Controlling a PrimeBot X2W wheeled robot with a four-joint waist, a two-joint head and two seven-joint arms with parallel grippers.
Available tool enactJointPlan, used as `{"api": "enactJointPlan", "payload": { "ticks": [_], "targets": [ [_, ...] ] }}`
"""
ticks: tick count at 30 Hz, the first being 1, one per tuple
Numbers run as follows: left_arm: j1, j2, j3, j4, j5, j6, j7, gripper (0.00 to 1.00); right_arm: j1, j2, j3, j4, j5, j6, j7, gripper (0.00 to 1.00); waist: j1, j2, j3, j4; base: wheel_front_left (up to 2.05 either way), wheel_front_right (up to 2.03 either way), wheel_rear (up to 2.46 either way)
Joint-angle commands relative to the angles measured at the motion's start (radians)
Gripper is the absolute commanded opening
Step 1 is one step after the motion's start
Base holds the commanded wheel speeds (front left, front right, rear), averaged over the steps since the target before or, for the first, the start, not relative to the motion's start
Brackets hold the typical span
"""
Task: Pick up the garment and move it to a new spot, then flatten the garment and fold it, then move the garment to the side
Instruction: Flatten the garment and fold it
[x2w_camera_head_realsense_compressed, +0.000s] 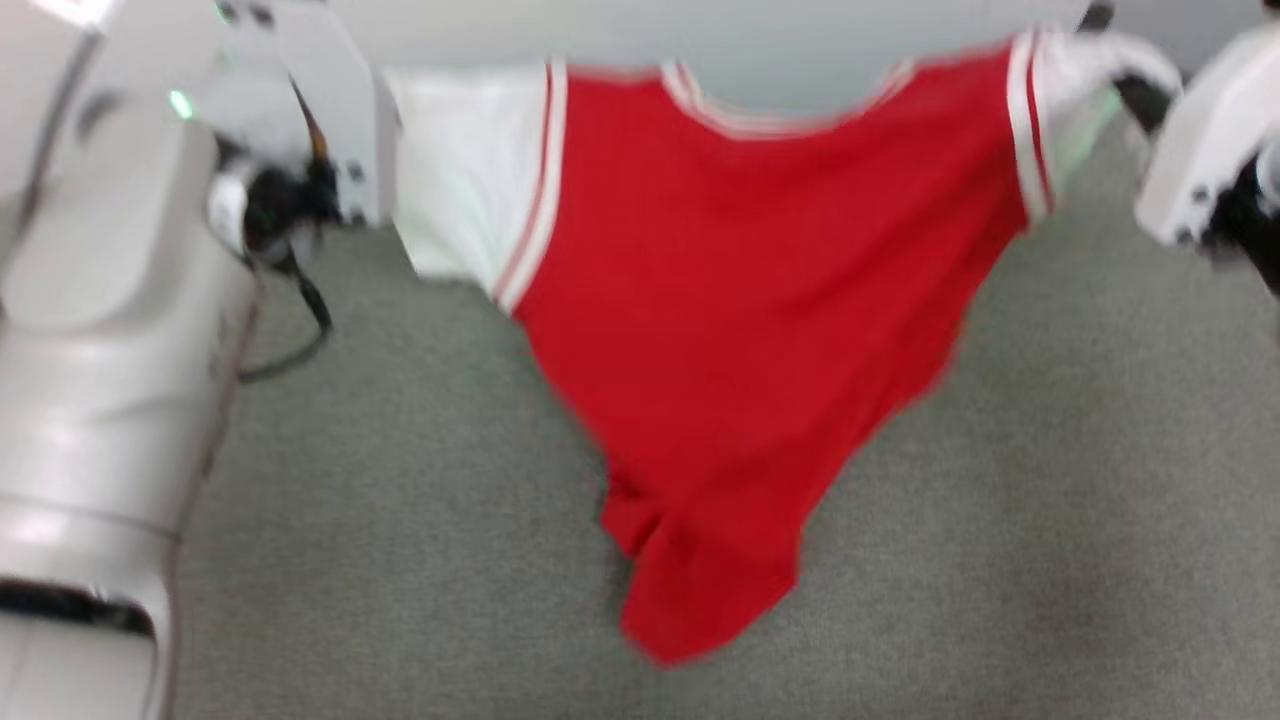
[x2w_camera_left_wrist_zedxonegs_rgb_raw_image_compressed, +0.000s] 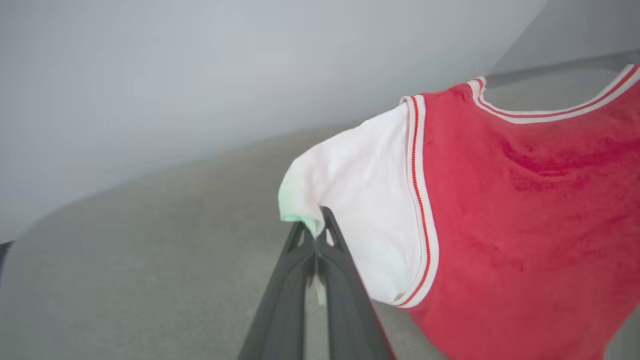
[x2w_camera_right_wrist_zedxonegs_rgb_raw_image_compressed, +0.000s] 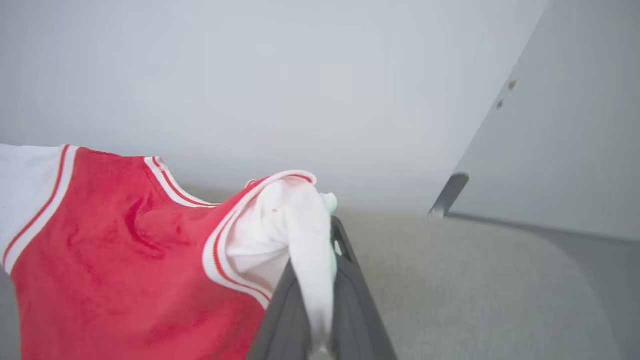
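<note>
The garment (x2w_camera_head_realsense_compressed: 760, 300), a red shirt with white sleeves and striped trim, hangs spread between my two arms above the grey carpet, its hem drooping to a point low in the head view. In the left wrist view my left gripper (x2w_camera_left_wrist_zedxonegs_rgb_raw_image_compressed: 318, 231) is shut on the edge of one white sleeve (x2w_camera_left_wrist_zedxonegs_rgb_raw_image_compressed: 360, 190). My right gripper (x2w_camera_right_wrist_zedxonegs_rgb_raw_image_compressed: 330, 235) is shut on the other white sleeve (x2w_camera_right_wrist_zedxonegs_rgb_raw_image_compressed: 295, 225), which bunches between its dark fingers. In the head view that sleeve (x2w_camera_head_realsense_compressed: 1090, 60) shows at the top right, with the left sleeve (x2w_camera_head_realsense_compressed: 460, 170) beside my left forearm.
Grey carpet (x2w_camera_head_realsense_compressed: 1050, 500) lies under the shirt. A pale wall or panel (x2w_camera_right_wrist_zedxonegs_rgb_raw_image_compressed: 250, 75) stands close ahead, with a second pale panel (x2w_camera_right_wrist_zedxonegs_rgb_raw_image_compressed: 575, 125) at the right of the right wrist view. My pale left arm (x2w_camera_head_realsense_compressed: 100, 350) fills the head view's left side.
</note>
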Motion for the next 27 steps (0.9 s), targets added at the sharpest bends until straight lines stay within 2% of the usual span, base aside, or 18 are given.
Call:
{"api": "enactJointPlan", "payload": {
  "ticks": [1,6,10,15,21,27],
  "targets": [
    [-0.033,0.004,-0.004,0.013,0.02,-0.002,-0.024,0.0,-0.047,0.004,0.02,0.025,-0.014,0.0,-0.049,0.0,0.0,0.0,-0.113,0.04,0.0,0.0,0.0],
    [-0.165,0.018,0.005,0.072,0.073,0.027,-0.157,0.0,-0.208,0.018,0.106,0.166,-0.047,0.0,-0.266,0.0,0.0,0.0,-0.179,0.044,0.0,0.0,0.0],
    [-0.255,0.033,0.01,0.102,0.111,0.044,-0.263,0.0,-0.328,0.03,0.123,0.298,-0.068,0.0,-0.397,0.0,0.0,0.0,-0.199,0.05,0.0,0.0,0.0],
    [-0.317,0.022,0.018,0.146,0.106,0.039,-0.318,0.0,-0.424,0.045,0.149,0.434,-0.055,0.0,-0.455,0.0,0.0,0.0,-0.212,0.071,0.0,0.0,0.0],
    [-0.336,0.016,0.014,0.187,0.102,0.023,-0.346,0.0,-0.477,0.044,0.198,0.51,-0.015,0.0,-0.501,0.0,0.0,0.0,-0.2,0.087,0.0,0.0,0.0],
    [-0.373,0.017,0.006,0.203,0.11,0.022,-0.371,0.0,-0.541,0.042,0.243,0.538,0.035,0.0,-0.508,0.0,0.0,0.0,-0.101,0.089,0.0,0.0,0.0]
  ]
}}
